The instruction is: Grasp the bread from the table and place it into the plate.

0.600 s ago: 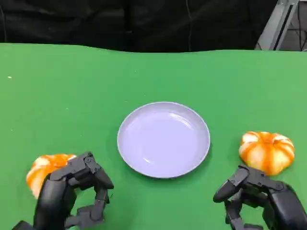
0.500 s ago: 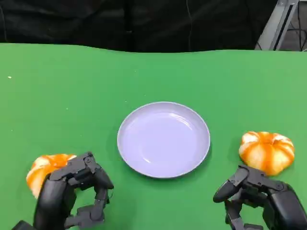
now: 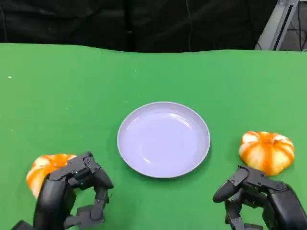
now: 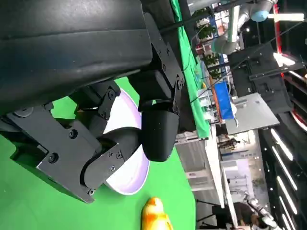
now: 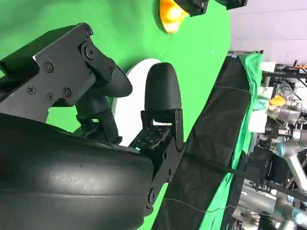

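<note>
An empty pale lilac plate (image 3: 163,139) sits mid-table. One orange-and-white bread (image 3: 42,169) lies at the near left, partly hidden behind my left hand (image 3: 72,196), which hovers just right of it with fingers curled and tips together, holding nothing. A second bread (image 3: 266,151) lies at the near right, just beyond my right hand (image 3: 259,199), whose fingers are apart and empty. The left wrist view shows the plate (image 4: 130,178) and the right bread (image 4: 156,216) past the fingers (image 4: 158,129). The right wrist view shows the plate (image 5: 129,103) and the left bread (image 5: 170,14).
Green cloth (image 3: 72,96) covers the table, with a black curtain behind its far edge. A grey metal stand (image 3: 280,24) rises at the back right. A small white speck (image 3: 9,76) lies at the far left.
</note>
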Available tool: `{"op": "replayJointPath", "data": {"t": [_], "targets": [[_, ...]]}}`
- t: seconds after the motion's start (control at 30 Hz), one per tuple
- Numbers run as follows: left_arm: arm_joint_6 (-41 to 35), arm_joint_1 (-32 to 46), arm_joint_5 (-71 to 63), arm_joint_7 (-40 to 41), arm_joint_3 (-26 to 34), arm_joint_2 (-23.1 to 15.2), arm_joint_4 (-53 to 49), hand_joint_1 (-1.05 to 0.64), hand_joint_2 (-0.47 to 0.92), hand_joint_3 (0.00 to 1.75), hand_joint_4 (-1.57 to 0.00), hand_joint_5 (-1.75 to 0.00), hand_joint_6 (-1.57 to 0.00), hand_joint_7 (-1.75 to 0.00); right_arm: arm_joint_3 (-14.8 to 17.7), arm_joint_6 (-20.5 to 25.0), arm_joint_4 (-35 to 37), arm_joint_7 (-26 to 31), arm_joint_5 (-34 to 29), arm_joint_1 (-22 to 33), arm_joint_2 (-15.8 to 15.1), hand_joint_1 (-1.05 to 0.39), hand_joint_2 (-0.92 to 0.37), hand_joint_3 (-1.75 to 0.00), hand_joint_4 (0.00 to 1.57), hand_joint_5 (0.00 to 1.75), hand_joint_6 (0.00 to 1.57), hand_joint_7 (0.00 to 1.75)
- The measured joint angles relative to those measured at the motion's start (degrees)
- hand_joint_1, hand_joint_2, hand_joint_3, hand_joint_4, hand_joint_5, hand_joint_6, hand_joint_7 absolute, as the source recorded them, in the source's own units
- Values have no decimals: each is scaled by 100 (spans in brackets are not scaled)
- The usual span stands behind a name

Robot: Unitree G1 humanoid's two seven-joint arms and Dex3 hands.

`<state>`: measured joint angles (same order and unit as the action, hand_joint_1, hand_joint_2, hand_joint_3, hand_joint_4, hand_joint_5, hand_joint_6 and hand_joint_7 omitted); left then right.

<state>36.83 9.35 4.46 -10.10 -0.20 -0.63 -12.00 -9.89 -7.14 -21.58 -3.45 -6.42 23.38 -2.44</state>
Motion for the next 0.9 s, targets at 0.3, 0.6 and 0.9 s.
{"op": "replayJointPath", "data": {"t": [0.3, 0.6, 0.9], "targets": [[-3, -10, -1943, 1269, 200, -154, 86, -32, 91, 12, -37, -81, -65, -9, -7, -3, 0, 32, -28, 5, 16, 3, -46, -124, 71, 168, 72, 135], [-394, -158, -3941, 2456, 85, -858, 60, -52, 92, 10, -4, -58, -34, 0, -42, -16, 6, 47, -63, 0, 21, 2, -46, -124, 70, 170, 71, 136], [-2088, -220, -5337, 2756, -321, -1260, 520, -57, 92, 10, 0, -16, -18, -1, -189, -15, 11, 110, -158, -16, 139, 3, -46, -125, 71, 171, 71, 138]]}}
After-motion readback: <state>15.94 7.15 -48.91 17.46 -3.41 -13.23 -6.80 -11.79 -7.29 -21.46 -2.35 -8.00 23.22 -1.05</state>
